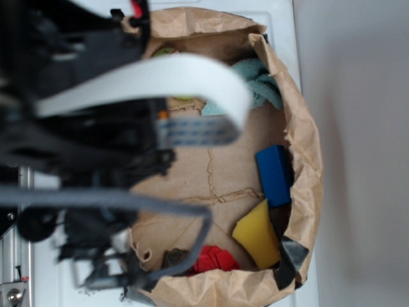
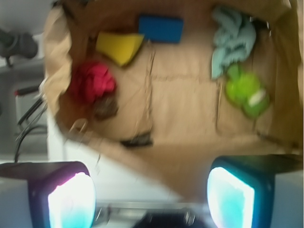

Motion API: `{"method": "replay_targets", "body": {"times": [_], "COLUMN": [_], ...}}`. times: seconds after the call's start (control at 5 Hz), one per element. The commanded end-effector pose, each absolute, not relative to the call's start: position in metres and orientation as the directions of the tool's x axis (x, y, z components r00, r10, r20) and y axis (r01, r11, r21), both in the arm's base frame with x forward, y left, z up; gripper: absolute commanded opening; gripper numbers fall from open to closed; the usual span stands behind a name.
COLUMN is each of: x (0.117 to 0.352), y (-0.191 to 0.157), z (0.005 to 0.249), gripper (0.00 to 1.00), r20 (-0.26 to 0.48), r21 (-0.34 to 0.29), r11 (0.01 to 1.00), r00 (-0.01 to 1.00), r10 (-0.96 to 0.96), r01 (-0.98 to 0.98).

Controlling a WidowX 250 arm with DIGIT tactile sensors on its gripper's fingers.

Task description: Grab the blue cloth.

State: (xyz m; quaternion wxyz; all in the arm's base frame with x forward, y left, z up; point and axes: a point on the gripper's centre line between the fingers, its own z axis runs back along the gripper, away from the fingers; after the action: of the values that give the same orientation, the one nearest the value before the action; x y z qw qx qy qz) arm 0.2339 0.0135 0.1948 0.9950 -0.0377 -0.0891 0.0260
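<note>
The job has hardly begun. The blue cloth lies all bunched up inside the brown paper bag, in the far right corner in the wrist view. The green plush toy sits just beside it, on the nearer side, and the two look like they touch. The gripper is well away from the cloth, above the near edge of the bag. Its two fingers are spread wide apart, one at each bottom corner of the wrist view, and there is nothing between them. Other things are in the bag too. A dark blue block and a yellow piece lie by the far wall, and a red cloth lies on the left with a small dark lump next to it. None of these is the one to grab. In the outside view the robot arm hides a big part of the bag, but a bit of the blue cloth peeks out past it. What is left is most likely everything: the gripper has to go over to the cloth, come down on its folds, squeeze shut, and lift it. It should take care not to pinch the green toy as well.
</note>
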Motion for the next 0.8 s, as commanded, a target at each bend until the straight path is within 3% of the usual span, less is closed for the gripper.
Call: {"method": "replay_targets", "body": {"times": [0.0, 0.2, 0.6], "x": [0.2673, 0.2742, 0.2742], "y": [0.0475, 0.052, 0.052], "z": [0.1706, 0.1642, 0.1642], "gripper": [1.0, 1.0, 1.0], "r20": [0.247, 0.248, 0.248], "r21": [-0.034, -0.002, -0.002], "r11": [0.997, 0.996, 0.996], "r00": [0.967, 0.965, 0.965], "r10": [0.069, 0.089, 0.089], "r01": [-0.063, -0.091, -0.091]}}
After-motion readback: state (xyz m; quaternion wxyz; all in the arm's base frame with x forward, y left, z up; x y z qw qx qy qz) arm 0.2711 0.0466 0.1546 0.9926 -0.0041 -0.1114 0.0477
